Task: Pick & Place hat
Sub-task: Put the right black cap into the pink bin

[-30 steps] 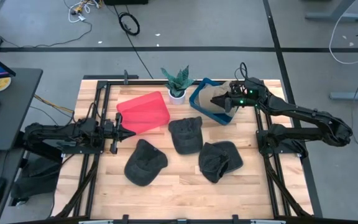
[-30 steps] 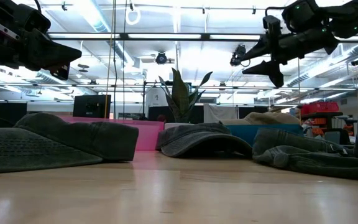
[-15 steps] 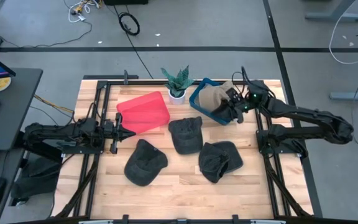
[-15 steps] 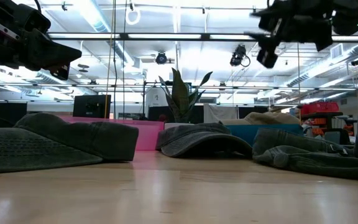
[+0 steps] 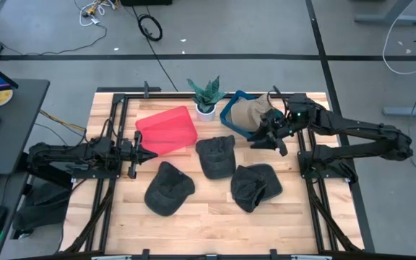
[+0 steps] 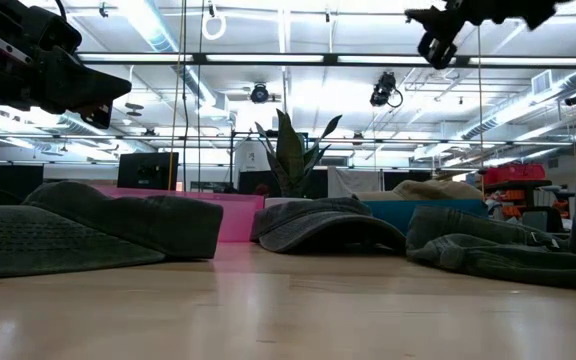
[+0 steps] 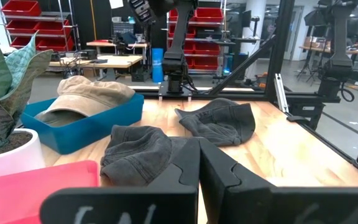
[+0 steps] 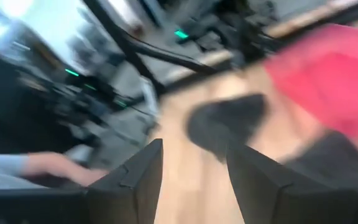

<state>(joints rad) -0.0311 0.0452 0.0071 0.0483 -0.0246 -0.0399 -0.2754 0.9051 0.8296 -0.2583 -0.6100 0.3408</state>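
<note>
A tan hat [image 5: 246, 113] lies in the blue bin [image 5: 230, 124] at the table's far side; the left wrist view shows it there too [image 7: 86, 94]. Three dark hats rest flat on the wood: one in the middle [image 5: 216, 154], one toward the near left [image 5: 168, 187], one toward the near right [image 5: 255, 185]. My right gripper [image 5: 266, 138] hovers open and high over the table [image 6: 436, 42], just off the bin's near right corner, holding nothing. My left gripper [image 5: 140, 153] waits shut at the left, beside the red bin [image 5: 167, 130].
A potted plant [image 5: 205, 97] stands at the far edge between the red bin and the blue bin. Black frame rails [image 5: 115, 123] run along both sides of the table. Bare wood [image 5: 208, 209] lies along the near edge.
My right gripper has drawn back from above the tan hat in the blue bin, moving toward the table's near edge and rising, turning as it went. The tan hat has stayed in the bin.
</note>
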